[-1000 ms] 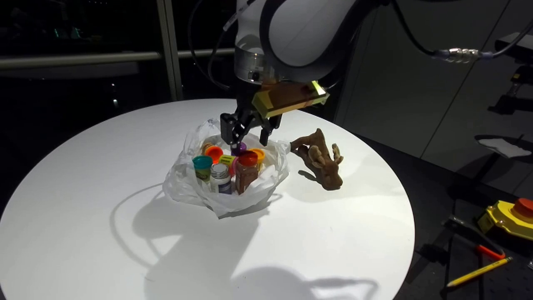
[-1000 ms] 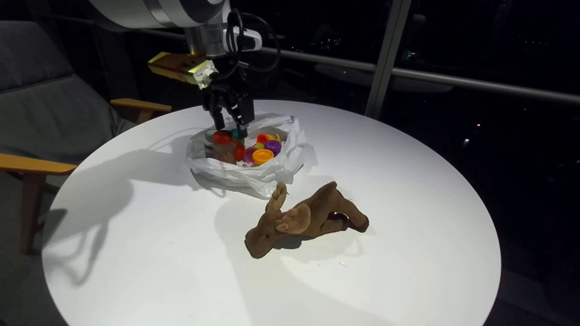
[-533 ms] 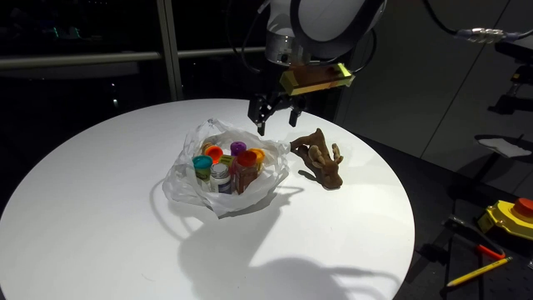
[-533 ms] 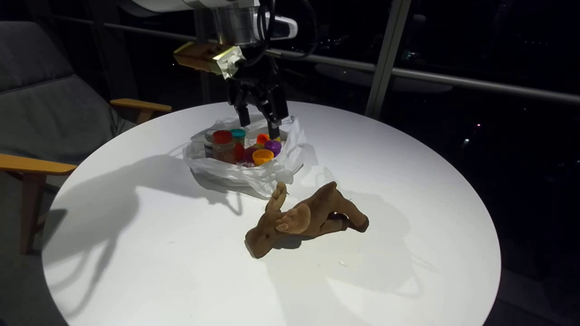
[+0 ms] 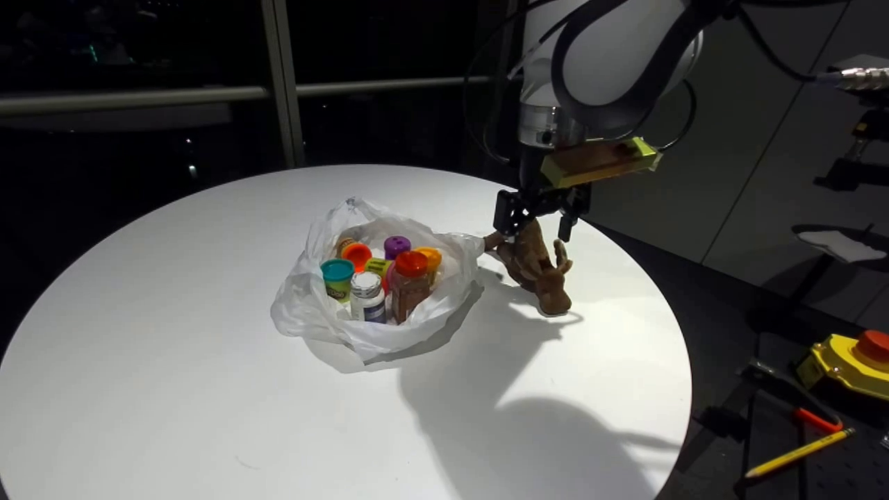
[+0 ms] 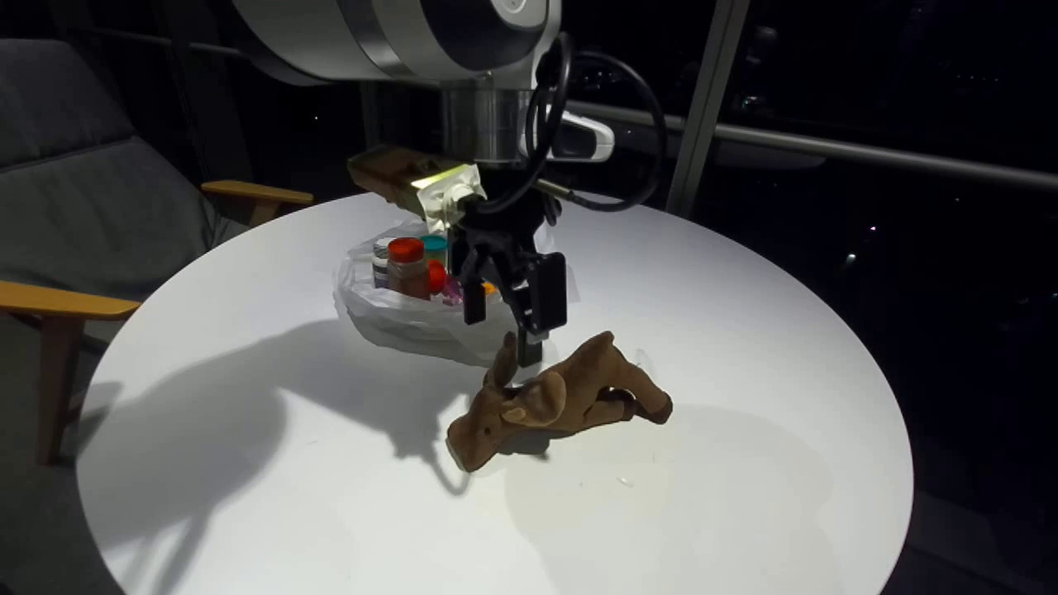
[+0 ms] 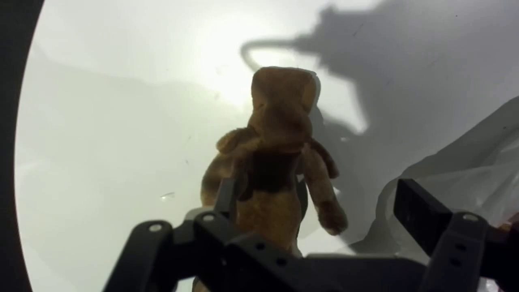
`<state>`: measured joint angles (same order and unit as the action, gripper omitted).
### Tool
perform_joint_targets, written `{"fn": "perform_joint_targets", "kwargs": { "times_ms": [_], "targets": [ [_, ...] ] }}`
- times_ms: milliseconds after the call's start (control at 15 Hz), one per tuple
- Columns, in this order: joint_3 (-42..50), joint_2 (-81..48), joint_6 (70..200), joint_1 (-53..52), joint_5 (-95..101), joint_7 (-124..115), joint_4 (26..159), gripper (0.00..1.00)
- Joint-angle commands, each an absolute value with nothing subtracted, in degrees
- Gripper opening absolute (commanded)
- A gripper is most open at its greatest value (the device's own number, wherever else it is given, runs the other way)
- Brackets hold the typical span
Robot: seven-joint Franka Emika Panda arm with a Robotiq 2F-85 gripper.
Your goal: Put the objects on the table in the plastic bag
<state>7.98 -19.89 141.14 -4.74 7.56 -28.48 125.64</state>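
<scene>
The gripper (image 5: 538, 235) hangs over the brown toy moose (image 6: 579, 388) with its fingers (image 7: 421, 217) spread apart; whether either one touches it is hard to tell. The moose rests on the white table (image 5: 173, 375), near the plastic bag (image 5: 307, 312), which holds colourful tubs (image 5: 338, 286), a white-capped bottle (image 5: 367, 304) and a red-capped bottle (image 5: 411, 290).

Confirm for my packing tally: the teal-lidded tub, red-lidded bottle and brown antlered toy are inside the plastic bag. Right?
No: both exterior views show the brown antlered toy outside the plastic bag, on the table. The teal-lidded tub and red-lidded bottle are inside.
</scene>
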Motion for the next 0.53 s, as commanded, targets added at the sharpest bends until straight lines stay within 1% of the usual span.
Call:
{"fn": "perform_joint_targets", "kwargs": {
  "times_ms": [0, 467],
  "targets": [
    [7.34, -19.0, 142.83, -3.5, 5.85, -26.94, 126.94, 1.0],
    [8.11, -24.23, 141.17, -4.0, 6.84, -28.51, 124.37, 1.0]
  ]
}}
